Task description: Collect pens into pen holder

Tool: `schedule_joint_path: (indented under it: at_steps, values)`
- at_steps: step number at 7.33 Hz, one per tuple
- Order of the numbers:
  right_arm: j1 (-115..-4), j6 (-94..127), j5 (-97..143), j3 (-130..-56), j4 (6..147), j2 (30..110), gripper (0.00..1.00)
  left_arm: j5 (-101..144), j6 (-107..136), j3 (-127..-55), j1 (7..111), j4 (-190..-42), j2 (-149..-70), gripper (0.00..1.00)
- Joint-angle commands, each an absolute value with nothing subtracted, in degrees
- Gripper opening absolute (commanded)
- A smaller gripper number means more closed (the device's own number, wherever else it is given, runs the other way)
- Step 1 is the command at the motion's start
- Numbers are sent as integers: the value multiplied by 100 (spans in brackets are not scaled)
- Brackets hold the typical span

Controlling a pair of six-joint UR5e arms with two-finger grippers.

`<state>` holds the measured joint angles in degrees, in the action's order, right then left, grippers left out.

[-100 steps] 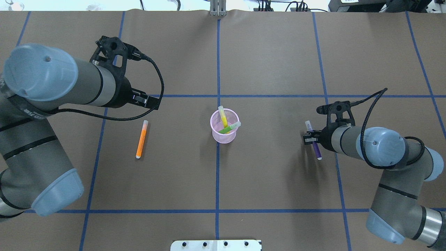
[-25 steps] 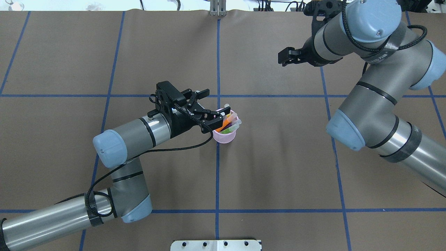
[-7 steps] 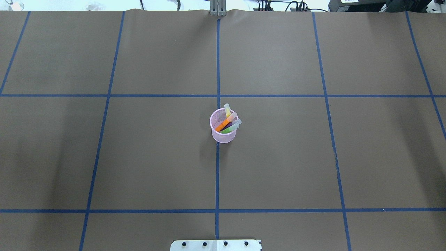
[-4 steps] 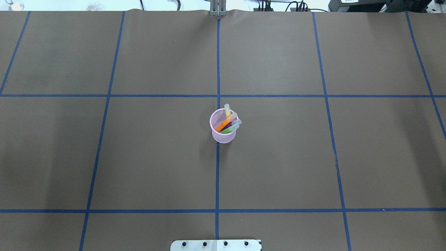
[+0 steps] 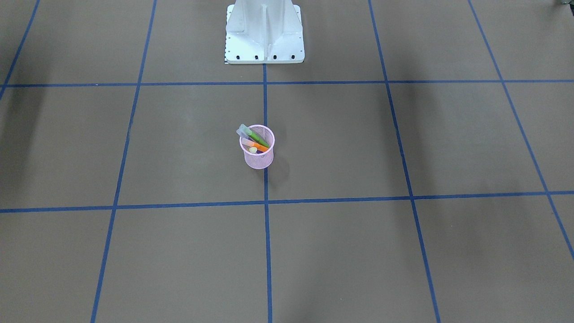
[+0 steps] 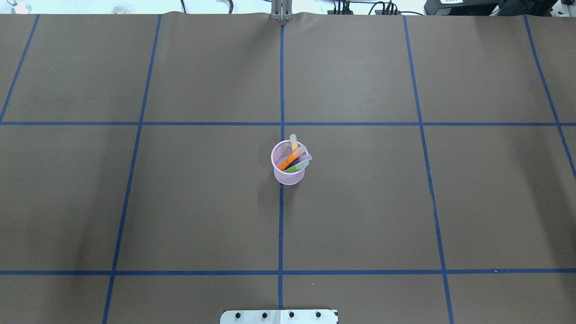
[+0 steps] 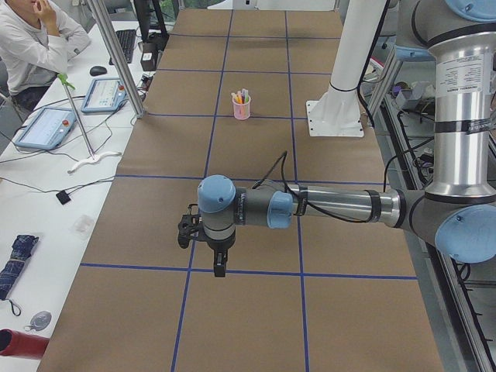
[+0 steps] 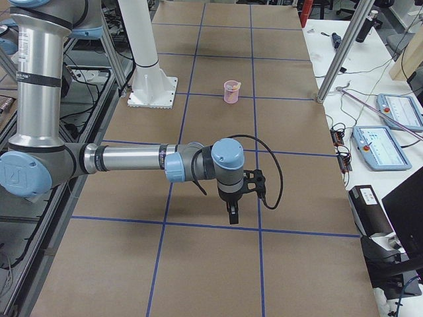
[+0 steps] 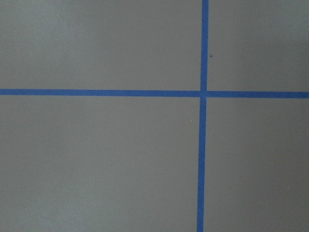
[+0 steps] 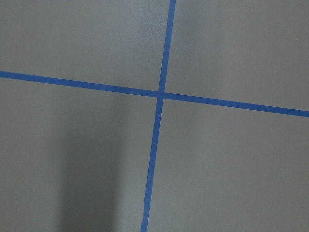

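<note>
Pink mesh, dead centre: the pen holder [image 6: 288, 175] stands upright on the brown table [image 6: 382, 211], right on the middle blue tape line [image 6: 281, 225]. All four pens sit inside it.

The orange pen [image 6: 288, 160] is slanted. Its long axis runs from low on the side nearer the robot's left up to the far-right rim, with its cap poking over. The purple pen [image 6: 295, 164] and the green pen [image 6: 294, 168] lean the same way, caps out toward the robot's right. The yellow pen [image 6: 293, 142] is steeper, its cap pointing almost straight away from the robot.

The left gripper [image 7: 219, 270] hangs fingers-down, well apart from the holder. The right gripper [image 8: 231, 218] does likewise at the other end of the table. From these side views I cannot tell whether either pincer is spread or pressed together.
</note>
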<state>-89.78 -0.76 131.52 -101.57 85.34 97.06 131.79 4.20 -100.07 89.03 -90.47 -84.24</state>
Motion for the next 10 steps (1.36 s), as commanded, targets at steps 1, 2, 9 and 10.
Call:
schedule_joint_path:
  at_steps: [1,2,9,10]
  values:
    - [-8982,-70,13140,-10151,8596,9650,99,13236,422,-10160,8895,-9105,-8411,100]
    - [-8974,-70,13096,-10151,8613,9650,99,13410,431,-10151,8895,-9097,-8394,100]
    - [-8974,-167,13096,-9722,8965,9606,99,13685,422,-10081,8895,-9097,-8350,100]
    - [-8965,-167,13096,-9686,8956,9650,99,13702,422,-10081,8895,-9088,-8350,100]
